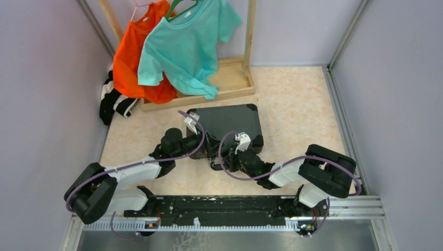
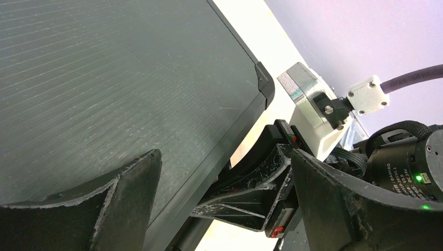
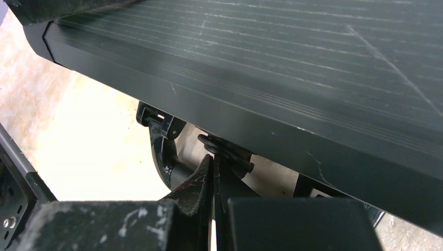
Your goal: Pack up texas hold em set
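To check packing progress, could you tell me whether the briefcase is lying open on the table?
No, the briefcase lies with its lid down, only its flat black outer shell showing from above.

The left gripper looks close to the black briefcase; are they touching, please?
Cannot tell. In the left wrist view the left gripper, jaws open, straddles the black briefcase edge; one finger overlaps its lid, neither gap nor contact shows.

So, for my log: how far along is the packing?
Done: the briefcase looks closed, no loose pieces in view. In hand: the shut right gripper and open left gripper sit at its near edge. Left: possibly latching it, which I cannot confirm.
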You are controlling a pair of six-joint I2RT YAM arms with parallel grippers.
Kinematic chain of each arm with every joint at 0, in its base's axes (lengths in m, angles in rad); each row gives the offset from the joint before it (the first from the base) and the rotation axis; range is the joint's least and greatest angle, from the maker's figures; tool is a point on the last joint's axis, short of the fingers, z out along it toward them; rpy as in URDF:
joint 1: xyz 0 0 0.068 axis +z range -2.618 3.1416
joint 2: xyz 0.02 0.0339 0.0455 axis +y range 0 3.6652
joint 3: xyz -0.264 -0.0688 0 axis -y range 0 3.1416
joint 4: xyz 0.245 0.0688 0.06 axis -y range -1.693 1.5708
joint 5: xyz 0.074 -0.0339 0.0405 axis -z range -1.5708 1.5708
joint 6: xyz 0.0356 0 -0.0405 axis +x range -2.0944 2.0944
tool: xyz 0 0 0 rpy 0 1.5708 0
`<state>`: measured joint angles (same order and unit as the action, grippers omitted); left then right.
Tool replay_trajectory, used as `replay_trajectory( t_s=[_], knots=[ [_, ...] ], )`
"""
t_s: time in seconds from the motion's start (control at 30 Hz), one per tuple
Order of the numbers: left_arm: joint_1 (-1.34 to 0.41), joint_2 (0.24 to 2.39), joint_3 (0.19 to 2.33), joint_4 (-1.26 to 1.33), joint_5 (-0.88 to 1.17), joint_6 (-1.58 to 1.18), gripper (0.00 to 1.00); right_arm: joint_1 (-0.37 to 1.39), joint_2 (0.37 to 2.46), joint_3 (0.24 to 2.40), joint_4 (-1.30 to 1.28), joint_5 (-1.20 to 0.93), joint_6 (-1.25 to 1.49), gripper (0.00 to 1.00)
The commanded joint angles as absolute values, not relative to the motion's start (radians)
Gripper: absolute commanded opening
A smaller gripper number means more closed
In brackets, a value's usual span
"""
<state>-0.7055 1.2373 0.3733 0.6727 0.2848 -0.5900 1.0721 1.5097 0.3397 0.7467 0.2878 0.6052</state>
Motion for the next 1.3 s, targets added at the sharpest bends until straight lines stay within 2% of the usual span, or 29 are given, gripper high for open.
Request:
replay_trajectory(
  t_s=[0.0,0.63,1.1,1.27],
  knots=[
    [-0.713,1.311,0.297,0.402,0.296,-0.622,0.99,1.039,1.492,0.307,0.685,0.330,0.624,0.00],
    [-0.712,1.311,0.297,0.388,0.277,-0.616,0.99,0.963,1.613,0.356,0.672,0.268,0.603,0.00],
    [-0.712,1.324,0.293,0.423,0.290,-0.620,0.99,0.945,1.420,0.309,0.536,0.353,0.606,0.00],
    [-0.712,1.315,0.286,0.425,0.291,-0.622,0.99,0.944,1.435,0.314,0.544,0.349,0.601,0.00]
  ],
)
